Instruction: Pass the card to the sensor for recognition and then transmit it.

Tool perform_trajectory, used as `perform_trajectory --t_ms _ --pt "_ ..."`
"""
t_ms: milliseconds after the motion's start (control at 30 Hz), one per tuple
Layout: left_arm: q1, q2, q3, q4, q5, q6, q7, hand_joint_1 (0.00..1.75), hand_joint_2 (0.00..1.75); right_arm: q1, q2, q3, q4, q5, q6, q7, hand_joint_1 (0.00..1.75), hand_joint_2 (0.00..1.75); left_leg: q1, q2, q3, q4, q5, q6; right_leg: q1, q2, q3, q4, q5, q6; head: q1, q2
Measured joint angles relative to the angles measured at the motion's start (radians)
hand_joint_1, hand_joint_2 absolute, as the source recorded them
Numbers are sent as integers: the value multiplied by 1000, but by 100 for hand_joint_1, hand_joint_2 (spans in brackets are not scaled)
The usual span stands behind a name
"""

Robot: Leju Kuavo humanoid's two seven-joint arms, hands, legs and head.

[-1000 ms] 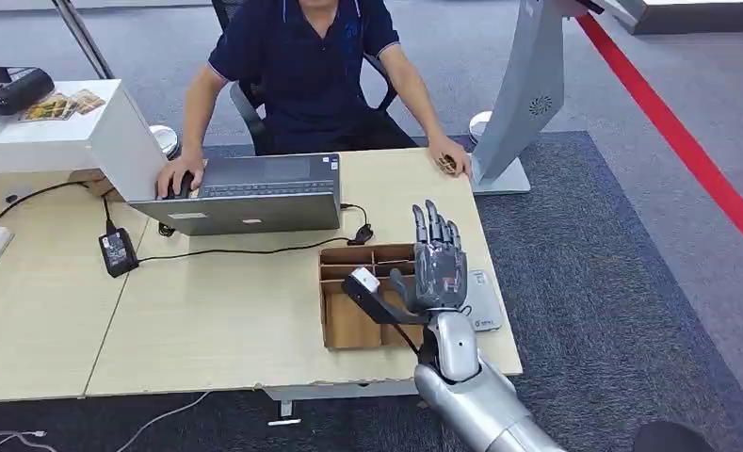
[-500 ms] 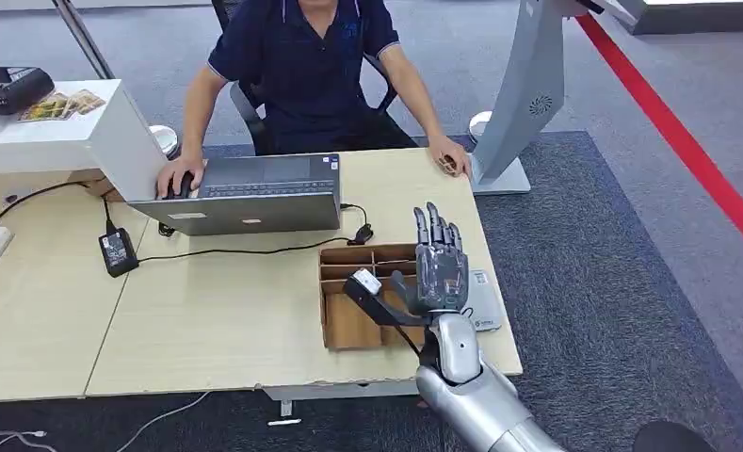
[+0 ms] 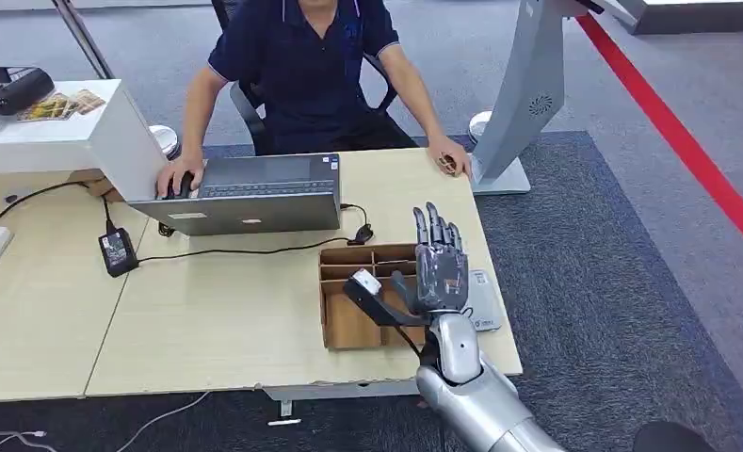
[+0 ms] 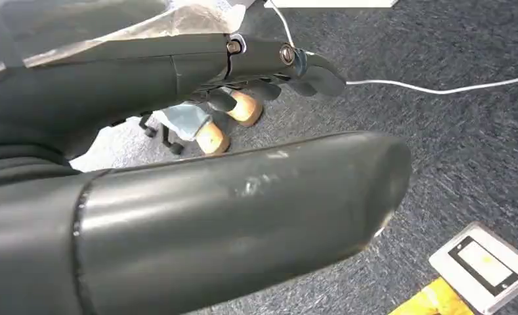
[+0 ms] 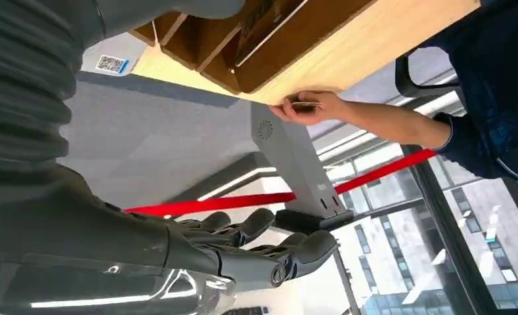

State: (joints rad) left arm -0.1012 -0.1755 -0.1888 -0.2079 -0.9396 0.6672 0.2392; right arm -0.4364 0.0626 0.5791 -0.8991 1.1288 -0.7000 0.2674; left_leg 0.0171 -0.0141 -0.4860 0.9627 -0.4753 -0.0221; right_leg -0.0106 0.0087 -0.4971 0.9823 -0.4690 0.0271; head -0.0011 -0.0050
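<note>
Right hand [image 3: 440, 268] raised above the cardboard organiser [image 3: 348, 320] on the desk [image 3: 207, 320], fingers [image 3: 433, 226] straight and spread, holding nothing; grey sensor pad [image 3: 482, 301] lies flat just beside the organiser, on its outer side. Card [image 5: 269, 23] seems to stand on edge in an organiser slot, though I cannot be sure; likely thin, light, stiff, slick, best pinched by its exposed top edge. Left hand [image 4: 197, 197] hangs low over carpet, fingers loosely extended, empty. Person [image 3: 301, 66] sits beyond the organiser at a laptop [image 3: 245, 193].

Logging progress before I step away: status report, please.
Right hand open, raised above cardboard organizer. Left hand hanging, empty. Card: cannot tell. Grey sensor pad beside organizer, path looks clear.
</note>
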Motion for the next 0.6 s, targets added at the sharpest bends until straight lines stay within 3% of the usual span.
perform_trajectory --t_ms 600 --pt "0 1 -16 0 -4 -3 0 0 0 -4 6 2 3 -1 0 -3 0 175 0 0 0 0 0 0 0 0 0 0 0 0 0 0"
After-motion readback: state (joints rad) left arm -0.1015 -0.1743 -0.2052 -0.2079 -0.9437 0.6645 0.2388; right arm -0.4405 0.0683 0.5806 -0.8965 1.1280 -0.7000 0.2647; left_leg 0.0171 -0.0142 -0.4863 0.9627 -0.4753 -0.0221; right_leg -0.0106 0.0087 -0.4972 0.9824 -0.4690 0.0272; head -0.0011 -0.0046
